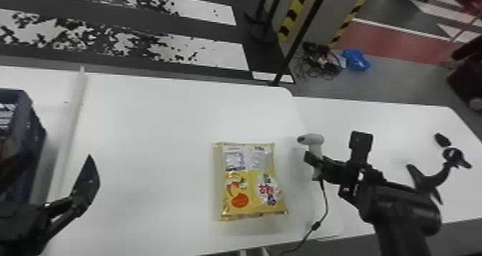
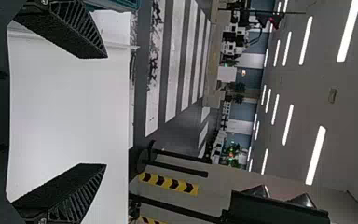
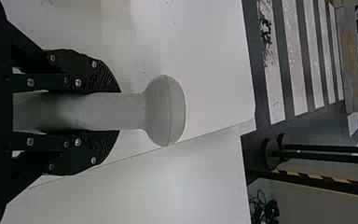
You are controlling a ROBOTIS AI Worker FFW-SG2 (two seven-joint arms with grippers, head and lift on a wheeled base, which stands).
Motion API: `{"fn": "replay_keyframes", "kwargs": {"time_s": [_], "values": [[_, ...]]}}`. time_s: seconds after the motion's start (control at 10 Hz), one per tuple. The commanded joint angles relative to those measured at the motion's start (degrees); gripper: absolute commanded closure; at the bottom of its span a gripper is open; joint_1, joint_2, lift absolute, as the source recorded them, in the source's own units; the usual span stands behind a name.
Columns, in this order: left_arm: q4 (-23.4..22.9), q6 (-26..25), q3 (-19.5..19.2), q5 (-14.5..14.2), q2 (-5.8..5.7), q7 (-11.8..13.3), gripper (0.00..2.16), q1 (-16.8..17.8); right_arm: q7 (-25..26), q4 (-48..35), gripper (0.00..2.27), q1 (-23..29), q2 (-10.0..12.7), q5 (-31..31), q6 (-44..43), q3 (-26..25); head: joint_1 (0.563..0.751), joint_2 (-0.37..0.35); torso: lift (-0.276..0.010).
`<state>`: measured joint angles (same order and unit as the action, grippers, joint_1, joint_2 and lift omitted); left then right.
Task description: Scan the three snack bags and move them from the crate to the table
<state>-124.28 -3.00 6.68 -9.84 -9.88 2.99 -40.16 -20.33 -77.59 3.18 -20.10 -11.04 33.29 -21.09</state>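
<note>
One yellow snack bag (image 1: 253,181) lies flat on the white table (image 1: 154,129), its printed side up. To its right my right gripper (image 1: 315,165) is shut on the handle of the grey-white scanner (image 1: 315,140); the scanner's head points left, just beside the bag's right side. In the right wrist view both fingers of the right gripper (image 3: 112,111) clamp the scanner handle (image 3: 107,111). Over the table's left part is my left gripper (image 1: 86,187), between crate and bag. The left wrist view has the left gripper (image 2: 105,111) with fingers wide apart and nothing between them.
At the far left stands a dark blue crate (image 1: 34,137), its contents only partly in view. The scanner's cable (image 1: 324,205) hangs down to the table's front edge. A second white table (image 1: 387,122) adjoins on the right, with a black stand (image 1: 435,178) on it.
</note>
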Motion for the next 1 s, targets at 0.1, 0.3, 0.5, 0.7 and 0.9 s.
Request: {"fn": "replay_keyframes", "kwargs": {"time_s": [0.1, 0.3, 0.5, 0.7, 0.9], "values": [[0.00, 0.05, 0.26, 0.00, -0.05, 0.09, 0.03, 0.00, -0.68, 4.64, 1.86, -0.99, -0.56, 0.67, -4.15, 1.05, 0.695, -0.350, -0.062], [0.18, 0.05, 0.44, 0.09, -0.05, 0.26, 0.03, 0.00, -1.91, 5.96, 1.48, -0.99, -0.56, 1.81, -6.43, 2.19, 0.695, -0.350, -0.062], [0.09, 0.05, 0.61, 0.17, 0.04, 0.26, 0.03, 0.00, -2.08, 4.46, 0.00, 0.42, -0.38, 1.37, -9.60, 2.19, 0.695, -0.350, -0.062], [-0.26, 0.05, 0.61, 0.26, -0.05, 0.26, 0.03, -0.27, -0.85, -8.11, 0.06, 7.80, -0.12, -2.06, -9.77, 0.08, 0.695, -0.350, -0.062], [-0.35, 0.05, 0.70, 0.26, 0.04, 0.26, 0.03, -0.35, -11.49, -17.34, 0.07, 10.70, -0.12, -13.13, 10.80, -7.56, 0.695, -0.350, -0.062]]}}
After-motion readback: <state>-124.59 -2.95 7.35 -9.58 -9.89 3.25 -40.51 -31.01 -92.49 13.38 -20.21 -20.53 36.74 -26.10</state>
